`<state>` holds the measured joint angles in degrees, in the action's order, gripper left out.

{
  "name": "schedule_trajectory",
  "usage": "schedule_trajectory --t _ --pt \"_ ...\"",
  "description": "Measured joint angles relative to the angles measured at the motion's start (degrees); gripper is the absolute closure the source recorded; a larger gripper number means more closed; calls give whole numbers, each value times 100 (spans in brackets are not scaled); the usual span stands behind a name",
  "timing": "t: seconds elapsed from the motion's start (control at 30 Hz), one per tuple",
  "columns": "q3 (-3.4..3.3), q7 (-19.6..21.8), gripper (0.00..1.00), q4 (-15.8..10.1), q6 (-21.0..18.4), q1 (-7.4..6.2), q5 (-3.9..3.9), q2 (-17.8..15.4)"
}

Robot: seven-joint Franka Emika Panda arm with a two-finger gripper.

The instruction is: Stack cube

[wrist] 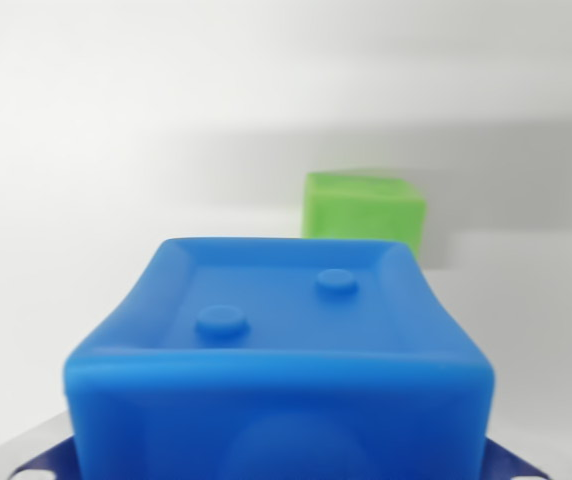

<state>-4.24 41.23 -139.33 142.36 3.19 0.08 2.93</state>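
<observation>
Blue cube (278,365) fills foreground (two-stud face up), green cube (364,205) behind.

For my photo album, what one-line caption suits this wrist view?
Blue cube with two raised dots fills the foreground; a green cube waits behind it.

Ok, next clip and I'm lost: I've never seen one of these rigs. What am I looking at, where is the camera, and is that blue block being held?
The camera sits on the wrist of a single robot arm, looking forward past its tool. The big blue cube fills the foreground, very close to the lens; two round studs show on its upper face. Metal and blue parts peek out at the bottom corners, probably the tool's, so the cube seems held, though no grip shows. Behind it, to the wrist view's right, a green cube rests on the plain white surface, probably the block to stack onto.
</observation>
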Motion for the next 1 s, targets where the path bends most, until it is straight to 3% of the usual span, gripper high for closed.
schedule_trajectory --t 0.67,1.0 --pt "-200 -123 100 -83 -59 183 0 -143" --pt "-200 -185 100 -159 423 182 76 315"
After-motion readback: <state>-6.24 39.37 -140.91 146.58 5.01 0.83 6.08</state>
